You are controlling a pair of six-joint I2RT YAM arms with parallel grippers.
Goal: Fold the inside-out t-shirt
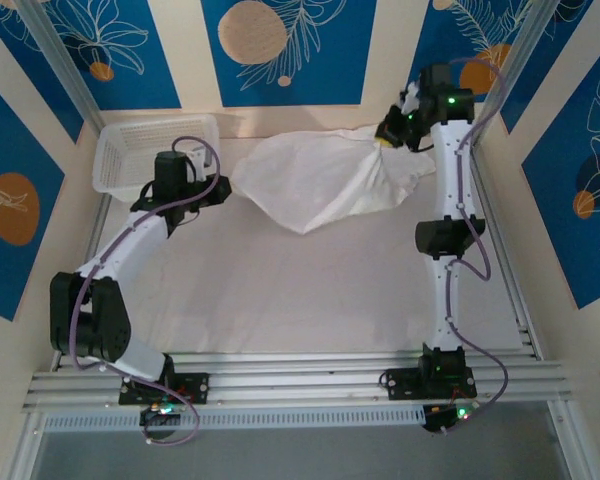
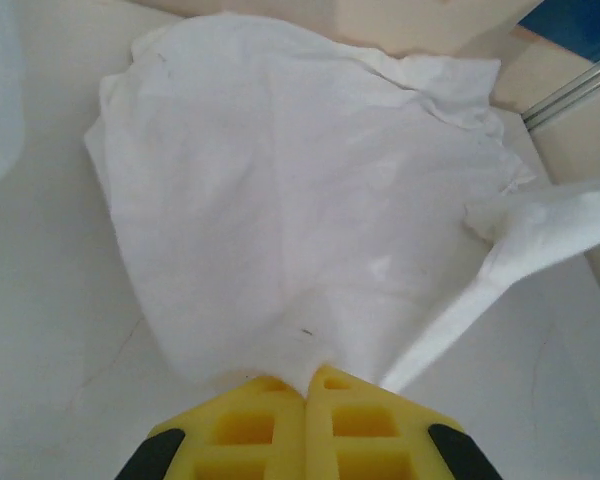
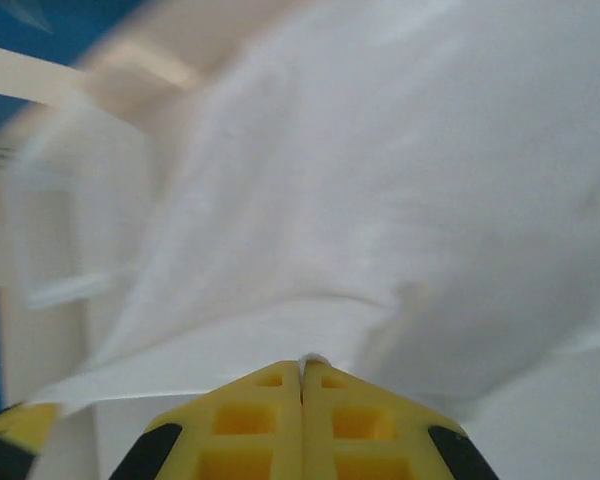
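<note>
White cloth, the inside-out t-shirt (image 1: 320, 185), stretches rumpled between our claws. Our left claw (image 2: 305, 385) is clamped on one edge and our right claw (image 3: 302, 368) pinches the opposite one. We judge no fold made yet, with flattening and folding left to do.

Wrinkled white t-shirt (image 1: 325, 180) spread loosely at the far middle, both ends pinched up

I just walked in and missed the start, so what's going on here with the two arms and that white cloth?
Both arms are holding the white t-shirt. The left gripper has its jaws shut on the shirt's edge nearest the mesh basket; the right gripper pinches the far right end. The shirt spans between them over the table, wrinkled and not yet folded.
</note>
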